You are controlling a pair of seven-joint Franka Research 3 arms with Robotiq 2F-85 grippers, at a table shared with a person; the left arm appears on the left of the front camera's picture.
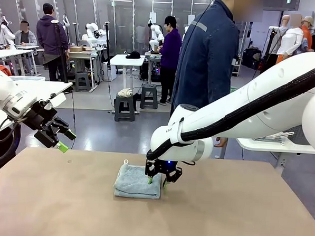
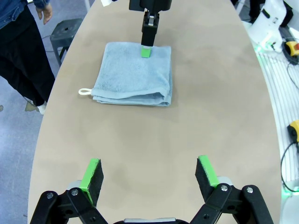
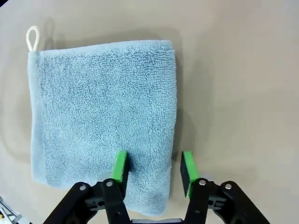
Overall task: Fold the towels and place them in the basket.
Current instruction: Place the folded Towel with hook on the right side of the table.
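Towel [image 1: 133, 183]: pale blue-grey, folded to a near-square stack and lying flat mid-surface. Take it as your landmark.
Loop [image 1: 125, 162]: white, at the towel's far corner on the robot's left, lying on the bare surface [image 1: 237, 217].
Layers: stacked edges show on the towel's side facing the left arm, so the folding looks done. The placing step is not yet done.
Right gripper [image 3: 154, 165]: down on the towel's edge, on the side opposite the loop.
Right fingers [image 3: 120, 165]: apart. One pad rests on the terry and the other stands just off the edge over bare surface, so they straddle the edge with no clamp on it yet.
Reason, as judged: straddling lets you pinch every layer at once, so the fold should hold when you lift.
Left gripper [image 1: 66, 141]: raised, well off to the towel's left.
Left fingers [image 2: 92, 175]: wide apart, holding nothing, probably kept clear to give the right arm room.
Person: standing beyond the towel, at the far side.
Risk: a shallow bite may catch only the top layers and let the fold open.
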